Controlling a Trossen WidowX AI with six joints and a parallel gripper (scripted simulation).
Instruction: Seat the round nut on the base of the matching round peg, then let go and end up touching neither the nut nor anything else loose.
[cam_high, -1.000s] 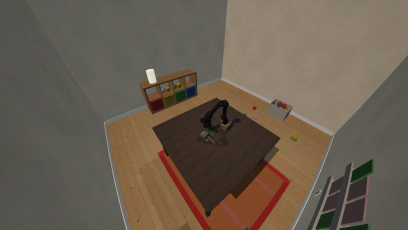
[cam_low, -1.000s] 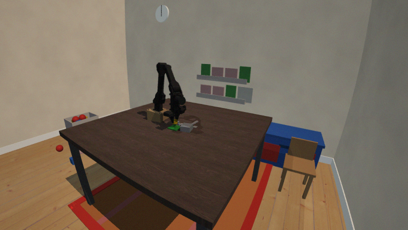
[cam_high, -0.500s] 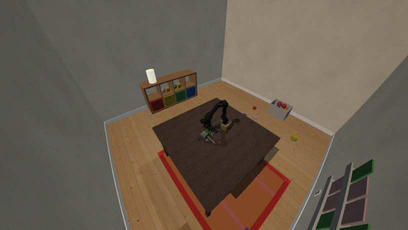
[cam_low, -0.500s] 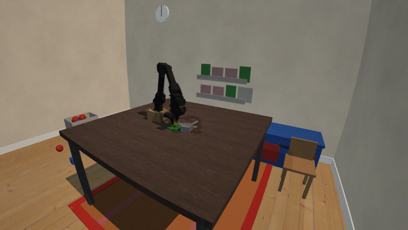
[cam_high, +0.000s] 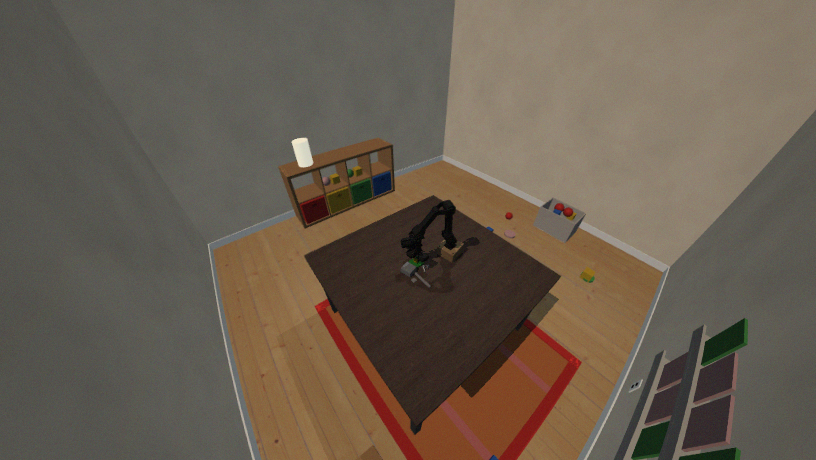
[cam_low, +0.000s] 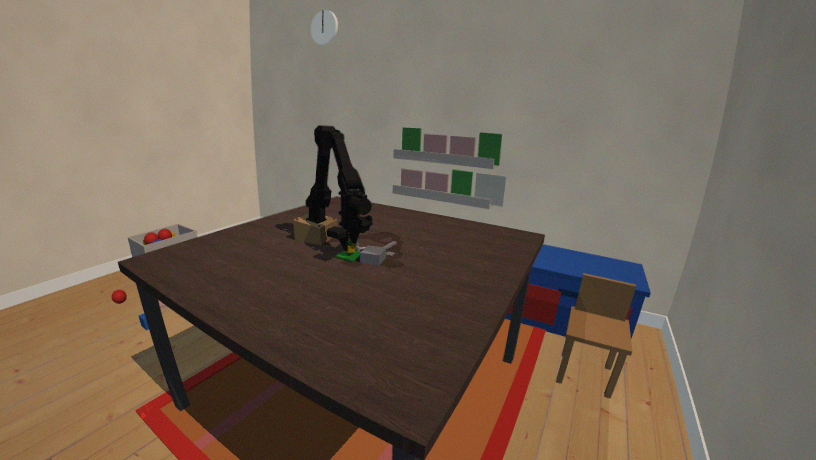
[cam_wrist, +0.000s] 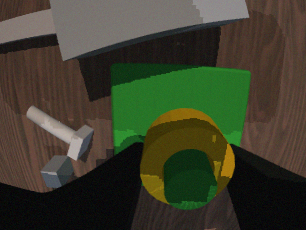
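Observation:
In the wrist view my gripper (cam_wrist: 184, 152) is shut on the yellow round nut (cam_wrist: 188, 158). The nut sits around the top of the round green peg (cam_wrist: 189, 182), which shows through its hole. The peg stands on a flat green base (cam_wrist: 180, 105) on the dark table. I cannot tell how far down the peg the nut is. In the exterior view the gripper (cam_low: 349, 246) points down over the green base (cam_low: 346, 255). In the top view the gripper (cam_high: 417, 261) is just beside the grey block.
A grey block (cam_wrist: 143, 2) with a peg lies just beyond the green base; it also shows in the exterior view (cam_low: 373, 254). A grey bolt-like piece (cam_wrist: 63, 136) and a small grey piece (cam_wrist: 59, 171) lie to the left. The arm's tan mount (cam_low: 313, 229) stands behind.

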